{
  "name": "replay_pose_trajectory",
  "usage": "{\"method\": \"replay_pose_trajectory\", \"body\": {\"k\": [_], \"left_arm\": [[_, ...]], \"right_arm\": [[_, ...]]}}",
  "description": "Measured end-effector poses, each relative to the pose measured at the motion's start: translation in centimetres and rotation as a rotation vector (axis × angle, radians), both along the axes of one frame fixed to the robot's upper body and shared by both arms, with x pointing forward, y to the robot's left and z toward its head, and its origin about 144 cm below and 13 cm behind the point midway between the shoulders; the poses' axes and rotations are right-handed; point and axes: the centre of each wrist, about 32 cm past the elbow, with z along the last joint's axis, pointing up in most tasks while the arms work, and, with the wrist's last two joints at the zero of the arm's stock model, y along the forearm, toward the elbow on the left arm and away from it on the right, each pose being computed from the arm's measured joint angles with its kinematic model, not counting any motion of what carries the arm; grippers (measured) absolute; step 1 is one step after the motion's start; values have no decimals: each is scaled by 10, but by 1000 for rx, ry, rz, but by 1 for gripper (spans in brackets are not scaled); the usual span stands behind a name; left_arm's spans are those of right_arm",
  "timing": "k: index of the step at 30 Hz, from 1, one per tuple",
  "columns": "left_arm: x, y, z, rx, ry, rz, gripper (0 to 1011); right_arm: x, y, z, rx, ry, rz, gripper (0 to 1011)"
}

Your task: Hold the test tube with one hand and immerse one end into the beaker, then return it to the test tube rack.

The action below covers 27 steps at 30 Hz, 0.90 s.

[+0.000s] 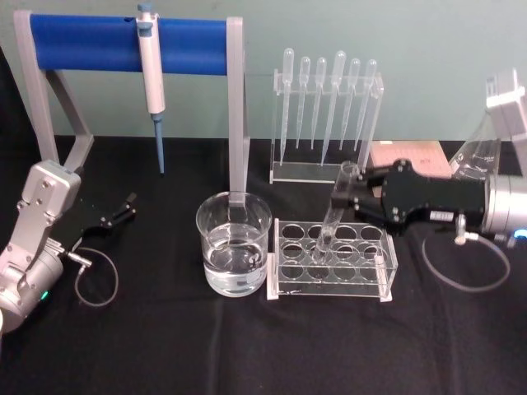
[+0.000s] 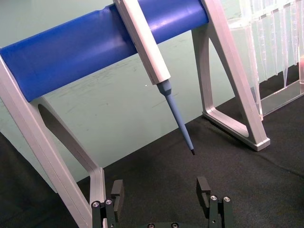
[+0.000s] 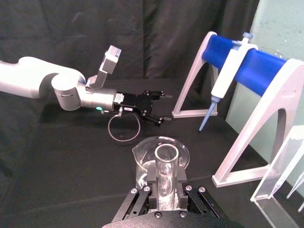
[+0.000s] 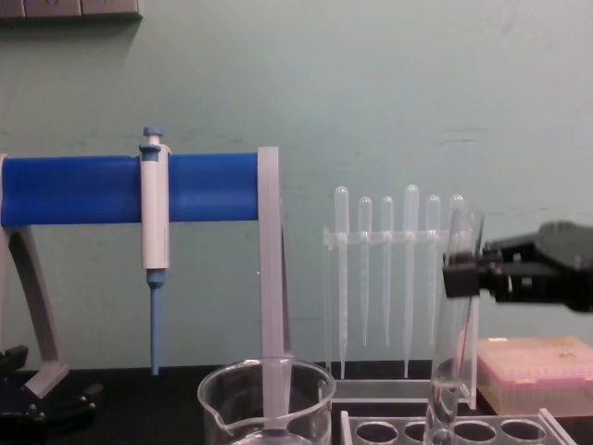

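Right hand (image 1: pixel 344 197) reaches in from the right side above the tabletop (image 1: pixel 165 346), its two fingers closed on the test tube (image 1: pixel 333 218) a little below the mouth. In the right wrist view the pads (image 3: pixel 151 186) press on either side of the glass. The tube is tilted, with its mouth leaning toward the right. Its rounded lower end sits down in a hole in the left half of the clear rack (image 1: pixel 387 273); I cannot tell which row.

Just left of the rack, close beside it, stands the beaker (image 1: pixel 233 247), partly filled with clear liquid. The tube is outside it.

Well apart at the left edge, the left hand (image 1: pixel 123 210) sits low over the black cloth with its fingers spread wide and nothing between them.

Farther back, a grey stand (image 1: pixel 237 107) with a blue bar carries a hanging pipettor (image 1: pixel 151 74). To its right a clear holder (image 1: pixel 284 169) carries a row of plastic pipettes (image 1: pixel 329 99). A pinkish box (image 1: pixel 412 156) and a glass flask (image 1: pixel 478 152) stand behind the right arm.
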Motion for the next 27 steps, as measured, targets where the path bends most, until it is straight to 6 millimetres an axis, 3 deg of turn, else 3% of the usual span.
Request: {"method": "replay_pose_trajectory", "body": {"k": [8, 13, 27], "left_arm": [[0, 0, 0, 0, 0, 0, 1000], [0, 0, 0, 0, 0, 0, 1000], [0, 0, 0, 0, 0, 0, 1000]], "right_arm": [[9, 2, 35, -23, -12, 5, 238], [11, 3, 47, -24, -18, 11, 238], [12, 5, 52, -8, -11, 19, 238]]}}
